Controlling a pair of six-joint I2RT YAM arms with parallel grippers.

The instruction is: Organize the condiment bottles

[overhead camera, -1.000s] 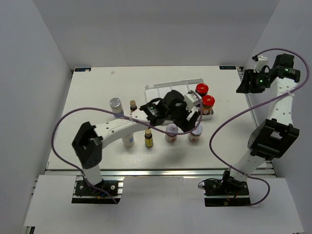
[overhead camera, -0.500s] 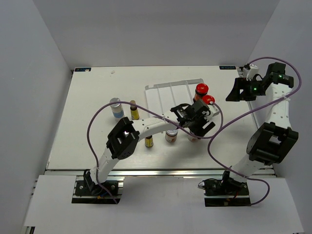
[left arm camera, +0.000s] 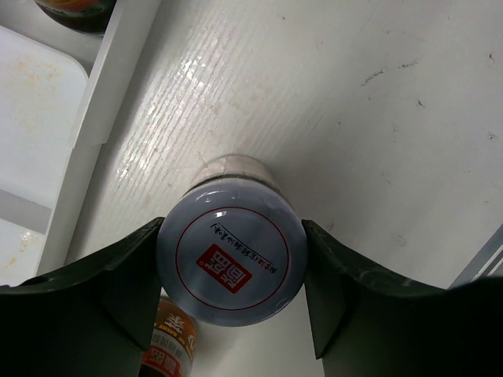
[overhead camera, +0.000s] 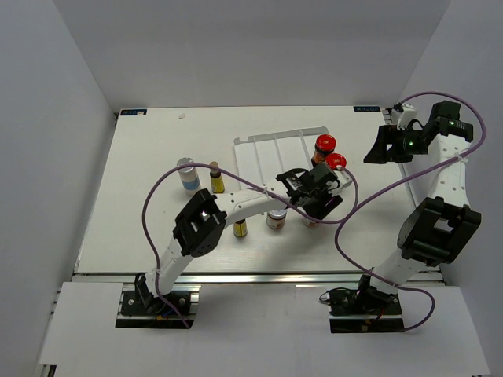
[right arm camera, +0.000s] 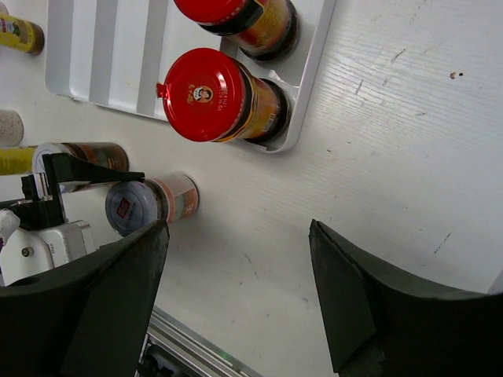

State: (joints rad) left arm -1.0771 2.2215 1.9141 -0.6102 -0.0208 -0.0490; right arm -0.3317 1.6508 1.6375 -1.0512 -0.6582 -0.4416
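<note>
Status: two of the condiment bottles are placed. Both red-capped sauce bottles (right arm camera: 208,94) stand in the end compartment of the white ribbed tray (right arm camera: 102,55), below and ahead of my right pincer (right arm camera: 240,290). That pincer hangs wide and empty.

My left pincer (overhead camera: 318,203) is closed on a silver-lidded jar (left arm camera: 230,255), with a finger against each side of the lid. The jar stands on the counter (left arm camera: 377,118), just outside the tray wall.

Remaining, all left of the left pincer:
- a second silver-lidded jar (overhead camera: 275,220)
- two amber yellow-labelled bottles (overhead camera: 214,177)
- a white silver-capped bottle (overhead camera: 186,174)

I cannot locate an eighth bottle.

Markings: the held lid carries a red square logo inside a red ring, with a line of print too small to read. The nearer red cap bears a small round emblem, which I cannot read.
</note>
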